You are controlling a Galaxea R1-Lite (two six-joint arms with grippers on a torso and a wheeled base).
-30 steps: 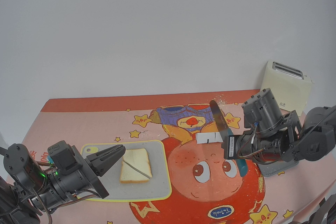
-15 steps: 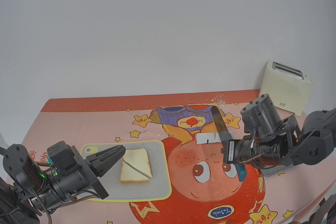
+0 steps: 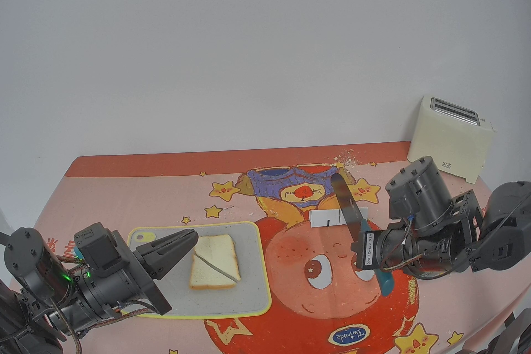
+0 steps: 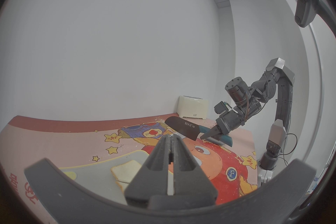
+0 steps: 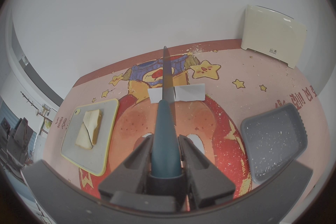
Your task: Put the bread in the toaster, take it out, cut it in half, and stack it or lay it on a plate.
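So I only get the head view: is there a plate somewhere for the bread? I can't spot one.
Observer: Yes. The right wrist view shows a grey tray on the table near the right gripper, holding only crumbs.
Operator: And how is that arm holding the knife?
Observer: The gripper is shut on the knife by its teal handle, one finger on each side.

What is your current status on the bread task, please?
Right gripper shut on knife, held aloft. Left gripper shut, empty, near cutting board. Bread cut diagonally, both halves on board. Nothing blocking.
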